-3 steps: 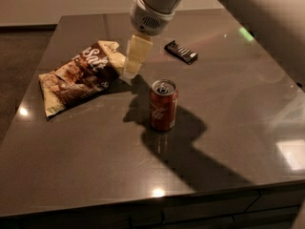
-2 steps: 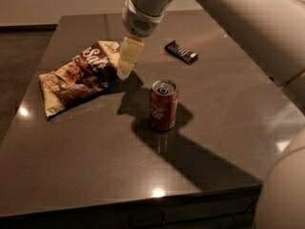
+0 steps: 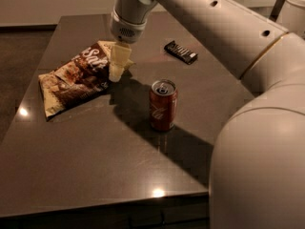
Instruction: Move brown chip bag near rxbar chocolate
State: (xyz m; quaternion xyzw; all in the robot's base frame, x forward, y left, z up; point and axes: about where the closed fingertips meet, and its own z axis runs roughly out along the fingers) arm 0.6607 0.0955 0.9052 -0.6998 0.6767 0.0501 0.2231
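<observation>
Dark glossy tabletop had the crinkled brown-and-cream foil chip bag lying left, gripper at its right edge — open, with no hold on it. Small black-wrapped rxbar chocolate sat back right; I'd grab a firm fold and skirt the red-brown soda can.

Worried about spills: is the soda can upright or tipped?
Upright: soda can stands on its base, top up; pincer hangs at one edge of the brown chip bag.

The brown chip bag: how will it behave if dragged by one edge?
Crinkled foil suggests the brown chip bag is floppy and would sag. It lies flat, so probably light, sliding on the glossy table. The pincer hangs at its far corner.
</observation>
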